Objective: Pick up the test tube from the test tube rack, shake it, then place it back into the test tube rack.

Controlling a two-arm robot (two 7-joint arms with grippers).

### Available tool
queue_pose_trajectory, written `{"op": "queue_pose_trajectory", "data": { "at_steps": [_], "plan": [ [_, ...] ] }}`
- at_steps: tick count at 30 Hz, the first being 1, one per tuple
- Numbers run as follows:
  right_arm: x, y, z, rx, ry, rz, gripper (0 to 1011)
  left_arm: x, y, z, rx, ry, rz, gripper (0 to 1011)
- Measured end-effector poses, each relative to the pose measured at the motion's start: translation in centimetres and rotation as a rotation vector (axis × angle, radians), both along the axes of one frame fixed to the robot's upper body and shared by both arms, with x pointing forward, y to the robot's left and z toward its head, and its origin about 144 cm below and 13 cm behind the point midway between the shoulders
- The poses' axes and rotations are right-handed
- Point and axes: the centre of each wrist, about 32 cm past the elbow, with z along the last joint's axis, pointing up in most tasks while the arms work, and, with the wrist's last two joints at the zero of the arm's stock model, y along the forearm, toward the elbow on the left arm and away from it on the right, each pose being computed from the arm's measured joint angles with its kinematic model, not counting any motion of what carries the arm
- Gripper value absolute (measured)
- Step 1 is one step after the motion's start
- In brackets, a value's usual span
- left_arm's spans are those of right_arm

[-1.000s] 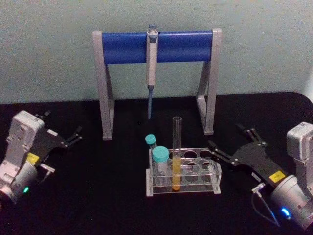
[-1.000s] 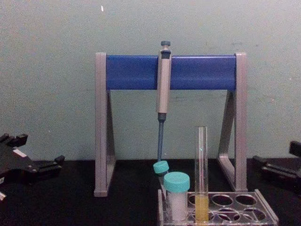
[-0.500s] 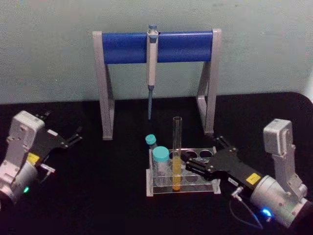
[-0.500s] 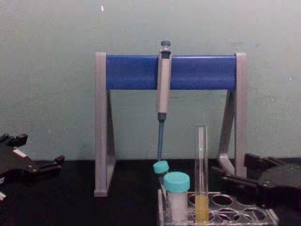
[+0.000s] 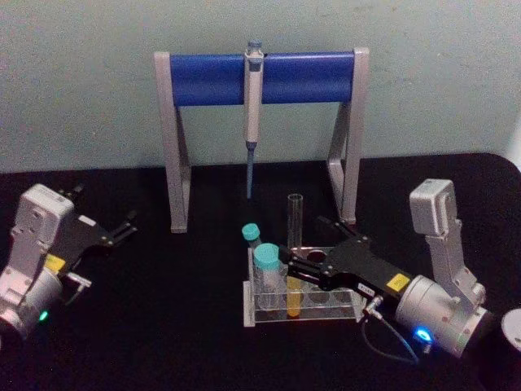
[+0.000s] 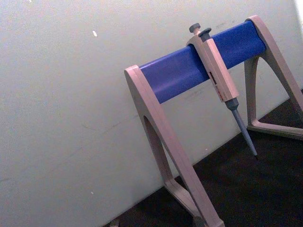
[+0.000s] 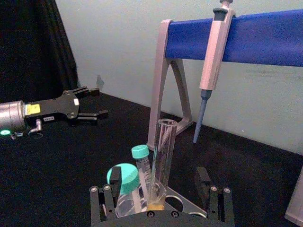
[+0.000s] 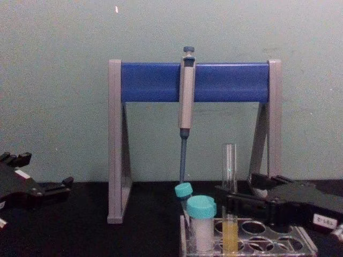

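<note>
Over the low clear plastic test tube rack (image 5: 321, 308) on the black tabletop (image 5: 179, 326), the right end effector (image 5: 291, 269) is spread wide and grips nothing. The tall clear glass test tube (image 5: 294, 220), yellow liquid in its base, stands upright in the rack between its fingers. Best to close gently and centred, then lift straight up so the glass clears its hole. The left end effector (image 5: 126, 226) sits parked well apart, fingers parted
</note>
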Motion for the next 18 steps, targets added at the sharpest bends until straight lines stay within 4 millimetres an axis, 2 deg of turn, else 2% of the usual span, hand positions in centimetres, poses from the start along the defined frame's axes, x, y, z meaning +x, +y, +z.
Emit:
{"op": "queue_pose_trajectory", "data": {
  "at_steps": [10, 18],
  "plan": [
    [1.7, 0.5, 0.3, 0.01, 0.033, -0.003, 1000, 0.0, 0.0, 0.0, 0.0, 0.0, 0.0, 1001],
    [2.4, 0.7, 0.4, 0.018, 0.036, -0.004, 1000, 0.0, 0.0, 0.0, 0.0, 0.0, 0.0, 1001]
  ]
}}
